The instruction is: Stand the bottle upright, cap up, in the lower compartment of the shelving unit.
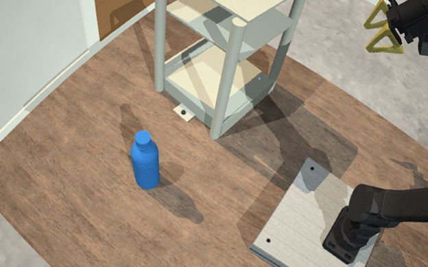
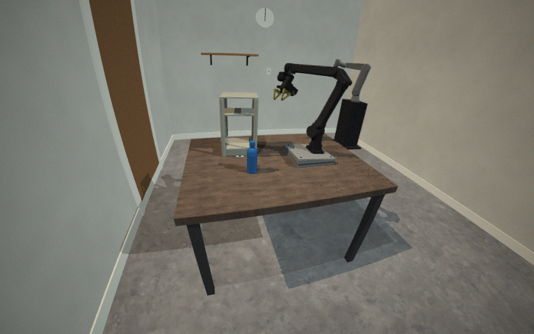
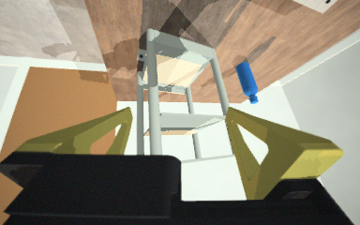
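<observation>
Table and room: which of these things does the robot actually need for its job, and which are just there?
Needed:
- blue bottle, standing upright on the table
- shelving unit, lower compartment
- gripper, open, high beside the unit

Just there:
- grey base plate under the arm
- wall shelf
- clock
- black pedestal

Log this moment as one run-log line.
pincer: open, empty, raised beside shelving unit top | bottle: upright on table, cap up, untouched | lower compartment: no bottle inside
</observation>
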You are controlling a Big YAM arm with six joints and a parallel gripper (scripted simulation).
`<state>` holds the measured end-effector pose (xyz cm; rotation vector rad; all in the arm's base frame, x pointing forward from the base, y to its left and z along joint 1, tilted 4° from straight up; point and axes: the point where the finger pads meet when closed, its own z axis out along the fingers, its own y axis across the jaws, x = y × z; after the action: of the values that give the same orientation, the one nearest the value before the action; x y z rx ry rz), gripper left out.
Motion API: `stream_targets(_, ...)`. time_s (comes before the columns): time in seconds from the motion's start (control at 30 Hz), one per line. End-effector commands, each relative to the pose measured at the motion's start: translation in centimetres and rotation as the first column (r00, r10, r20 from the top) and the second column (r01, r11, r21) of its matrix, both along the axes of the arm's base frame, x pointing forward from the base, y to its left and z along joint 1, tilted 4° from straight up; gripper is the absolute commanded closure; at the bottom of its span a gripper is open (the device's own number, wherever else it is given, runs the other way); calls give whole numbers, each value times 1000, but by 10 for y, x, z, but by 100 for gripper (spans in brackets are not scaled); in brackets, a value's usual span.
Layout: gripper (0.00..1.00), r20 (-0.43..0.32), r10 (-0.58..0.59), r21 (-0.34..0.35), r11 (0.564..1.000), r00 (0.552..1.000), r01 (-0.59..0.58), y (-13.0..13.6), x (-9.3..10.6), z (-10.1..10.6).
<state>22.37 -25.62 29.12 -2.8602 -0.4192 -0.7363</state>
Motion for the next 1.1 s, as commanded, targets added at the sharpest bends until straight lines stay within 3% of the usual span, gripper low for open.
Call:
stream_targets(0.0,0,4,0,-8,1000,1000,0,-1,0,3)
stream_targets(0.53,0,4,0,-8,1000,1000,0,-1,0,3)
stream_targets(0.57,9,16,1,-31,1000,1000,0,-5,3,13)
stream_targets(1.07,9,16,1,-31,1000,1000,0,-5,3,13)
